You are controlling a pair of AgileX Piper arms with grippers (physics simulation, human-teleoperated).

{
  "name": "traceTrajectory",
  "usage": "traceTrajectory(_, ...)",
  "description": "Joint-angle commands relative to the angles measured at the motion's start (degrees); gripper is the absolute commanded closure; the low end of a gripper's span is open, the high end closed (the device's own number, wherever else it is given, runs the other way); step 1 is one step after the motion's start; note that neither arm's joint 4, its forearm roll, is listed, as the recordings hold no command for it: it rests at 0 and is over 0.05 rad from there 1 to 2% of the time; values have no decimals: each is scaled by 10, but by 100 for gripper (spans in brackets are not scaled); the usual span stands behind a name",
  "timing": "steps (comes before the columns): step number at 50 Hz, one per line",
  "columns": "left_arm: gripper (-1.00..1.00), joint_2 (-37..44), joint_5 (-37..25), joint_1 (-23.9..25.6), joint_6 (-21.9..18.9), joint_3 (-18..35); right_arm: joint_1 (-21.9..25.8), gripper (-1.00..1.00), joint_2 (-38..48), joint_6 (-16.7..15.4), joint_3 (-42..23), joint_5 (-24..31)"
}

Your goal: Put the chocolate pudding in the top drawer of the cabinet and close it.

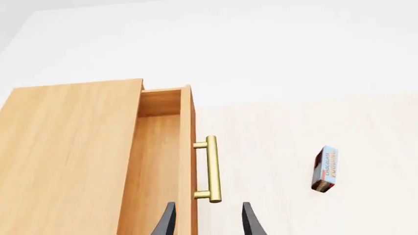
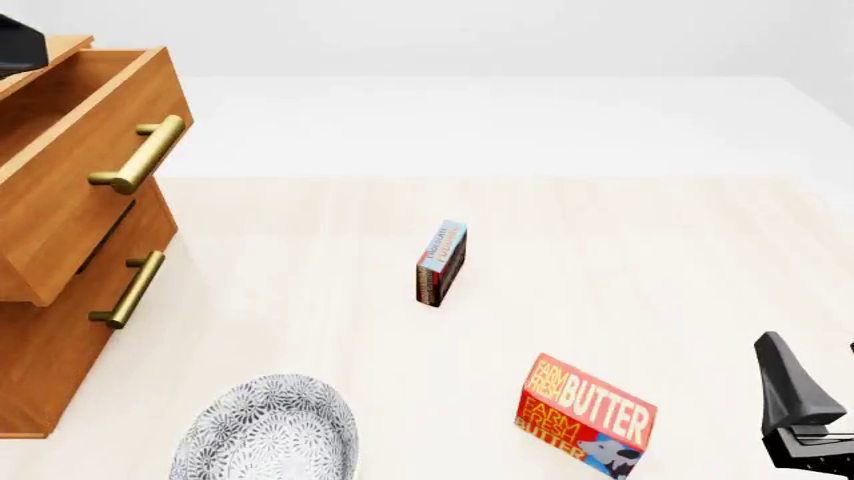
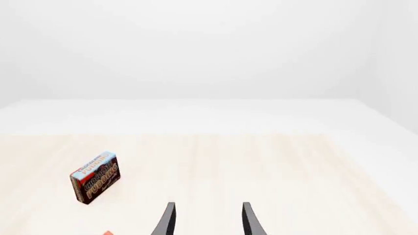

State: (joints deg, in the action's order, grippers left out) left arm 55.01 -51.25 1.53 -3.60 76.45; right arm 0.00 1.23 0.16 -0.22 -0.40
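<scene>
Pudding [image 2: 442, 262] stands on edge mid-counter [image 2: 667, 250], ungrasped; top drawer [image 2: 80, 170] at ten o'clock gapes. Both end effectors, left [image 1: 207, 220] and right [image 3: 207, 220], spread wide, empty. Pickup likely next.

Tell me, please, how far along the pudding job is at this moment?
Done: the top drawer of the cabinet stands pulled out. In hand: nothing; the left hand is open by the drawer's handle, and the right hand is open. Left: the chocolate pudding sits on the table, to be picked up, placed inside, then the drawer shut.
</scene>
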Motion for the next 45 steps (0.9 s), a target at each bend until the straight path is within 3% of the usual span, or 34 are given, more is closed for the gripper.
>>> traceTrajectory(1,-100,12,4,-8,6,-13,0,-100,0,0,0,0)
traceTrajectory(18,-100,27,-3,-34,11,-15,0,-100,0,0,0,0)
traceTrajectory(45,-100,53,-12,-25,24,-29,0,-100,0,0,0,0)
